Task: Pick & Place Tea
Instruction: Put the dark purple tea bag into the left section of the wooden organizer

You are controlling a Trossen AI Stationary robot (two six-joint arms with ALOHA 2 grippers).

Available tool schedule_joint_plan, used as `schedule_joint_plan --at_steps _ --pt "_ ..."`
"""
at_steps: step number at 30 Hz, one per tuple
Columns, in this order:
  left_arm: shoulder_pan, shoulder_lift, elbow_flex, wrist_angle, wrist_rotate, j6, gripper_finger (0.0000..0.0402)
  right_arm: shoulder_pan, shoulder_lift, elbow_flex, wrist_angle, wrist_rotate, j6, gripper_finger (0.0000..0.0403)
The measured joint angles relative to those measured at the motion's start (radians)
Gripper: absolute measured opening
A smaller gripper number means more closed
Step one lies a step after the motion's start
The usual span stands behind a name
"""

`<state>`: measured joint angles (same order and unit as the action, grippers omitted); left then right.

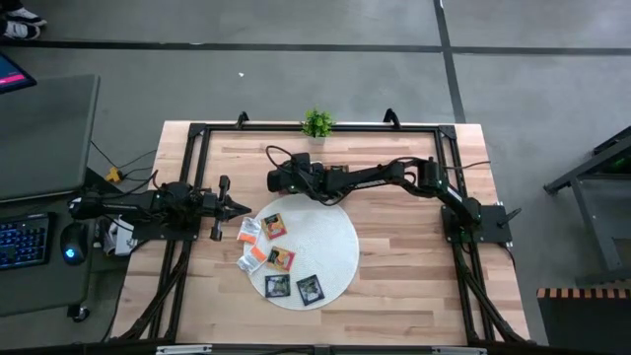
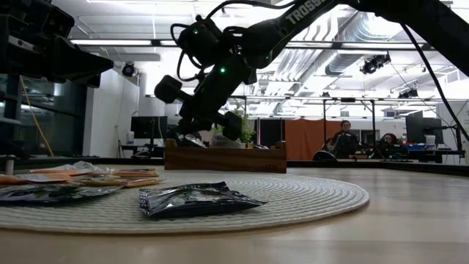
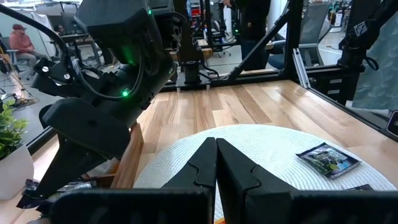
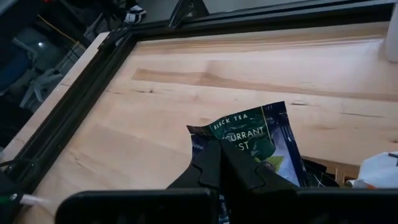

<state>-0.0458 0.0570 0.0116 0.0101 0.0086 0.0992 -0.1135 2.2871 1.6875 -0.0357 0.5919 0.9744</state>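
High view: the right end effector (image 1: 279, 180) sits over the worktop (image 1: 414, 256) just beyond the round mat (image 1: 330, 247), with the left end effector (image 1: 242, 208) at the mat's left edge, fingers pressed together, and tea sachets (image 1: 273, 226) lying on the mat. Right wrist view: the right end effector (image 4: 222, 163) pinches a black tea sachet (image 4: 256, 140) above bare wood. Low view: another black sachet (image 2: 194, 198) lies flat on the mat, the wooden tray (image 2: 225, 158) behind it.

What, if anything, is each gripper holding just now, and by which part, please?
The right gripper pinches a black tea sachet by its lower edge between shut fingers. The left gripper is shut on nothing, above the round mat.
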Motion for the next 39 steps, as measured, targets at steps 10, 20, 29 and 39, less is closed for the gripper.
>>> schedule_joint_plan --at_steps 10,20,29,39 --pt "0.0 0.0 0.0 0.0 0.0 0.0 0.0001 -0.001 0.0 0.0 0.0 -0.001 -0.014 0.0001" --pt "0.0 0.0 0.0 0.0 0.0 0.0 0.0001 -0.005 0.0 0.0 0.012 -0.025 -0.04 0.0039" --pt "0.0 0.0 0.0 0.0 0.0 0.0 0.0001 -0.006 0.0 0.0 0.019 -0.012 -0.032 0.0143" --pt "0.0 0.0 0.0 0.0 0.0 0.0 0.0001 -0.005 -0.05 0.0 0.019 -0.018 -0.105 0.0141"
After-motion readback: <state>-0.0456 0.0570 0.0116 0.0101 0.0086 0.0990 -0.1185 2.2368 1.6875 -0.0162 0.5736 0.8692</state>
